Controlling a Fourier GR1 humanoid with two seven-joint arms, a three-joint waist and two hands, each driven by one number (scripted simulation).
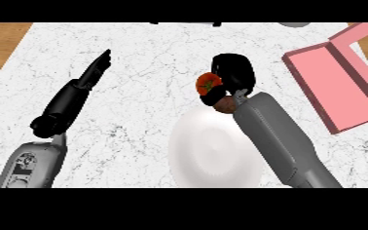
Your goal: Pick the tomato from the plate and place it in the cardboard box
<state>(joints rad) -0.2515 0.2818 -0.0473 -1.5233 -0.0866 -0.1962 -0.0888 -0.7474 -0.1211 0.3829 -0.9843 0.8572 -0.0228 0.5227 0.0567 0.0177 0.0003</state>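
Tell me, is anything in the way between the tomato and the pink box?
Yes, the right hand. The right hand holds the tomato past the plate, and only counter lies between that hand and the pink box on the right.

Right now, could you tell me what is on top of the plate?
Nothing shows on the plate; the right hand holds the tomato beyond it. The forearm covers its right edge.

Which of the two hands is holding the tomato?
The right hand, its fingers curled round the tomato; the left hand is straight-fingered and holds nothing.
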